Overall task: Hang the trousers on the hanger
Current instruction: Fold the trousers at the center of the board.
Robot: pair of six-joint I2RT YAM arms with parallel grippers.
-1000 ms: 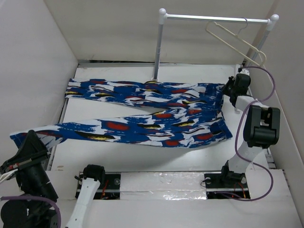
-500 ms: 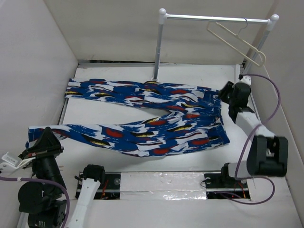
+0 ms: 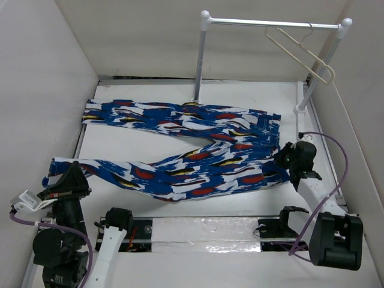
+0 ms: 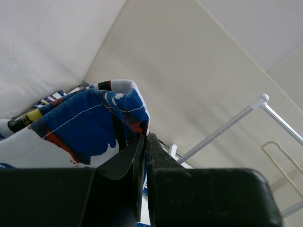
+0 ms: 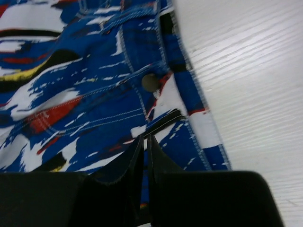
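Observation:
The blue splashed trousers [image 3: 180, 144] lie spread across the table, legs running left, waist at the right. My left gripper [image 3: 55, 183] is shut on the near leg's cuff [image 4: 94, 125] at the lower left, holding it off the table. My right gripper [image 3: 282, 161] is just opening over the trousers' waist edge [image 5: 156, 94] at the right; a button shows just beyond the fingers. The cream hanger [image 3: 300, 51] hangs by its hook on the rack's rail at the back right, apart from both grippers.
A white two-post rack with a metal rail [image 3: 270, 23] stands at the back right; its rail also shows in the left wrist view [image 4: 222, 130]. White walls enclose the table on the left, back and right. The arm bases sit at the near edge.
The right gripper moved from the back right down along the waist, and the left gripper carried the near cuff inward to the right.

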